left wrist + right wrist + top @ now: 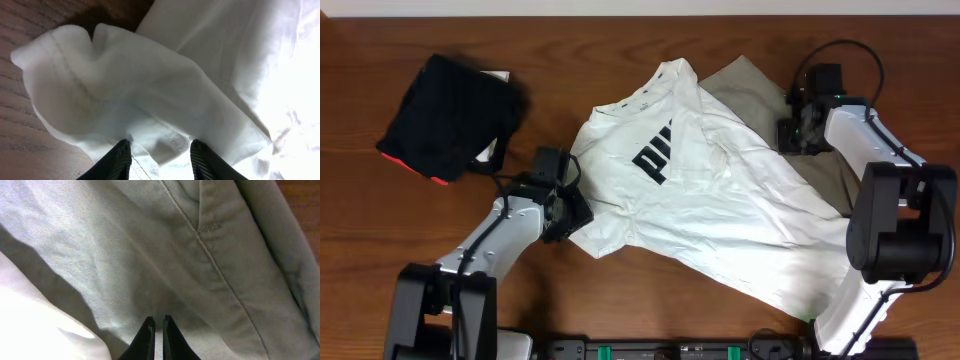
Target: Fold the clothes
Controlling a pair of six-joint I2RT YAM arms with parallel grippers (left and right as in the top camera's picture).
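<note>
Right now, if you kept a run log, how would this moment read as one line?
task: fold T-shirt | shirt: far side folded in over the logo | left gripper: open at sleeve | right gripper: shut over khaki garment

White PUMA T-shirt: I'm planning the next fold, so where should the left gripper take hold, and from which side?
Probably the short sleeve nearest the left gripper, at its hem. It lies bunched in raised folds at the edge of the T-shirt with bare table beside it, so a pinch from above, coming from the table side, should catch it. The jaws stand apart over it.
</note>
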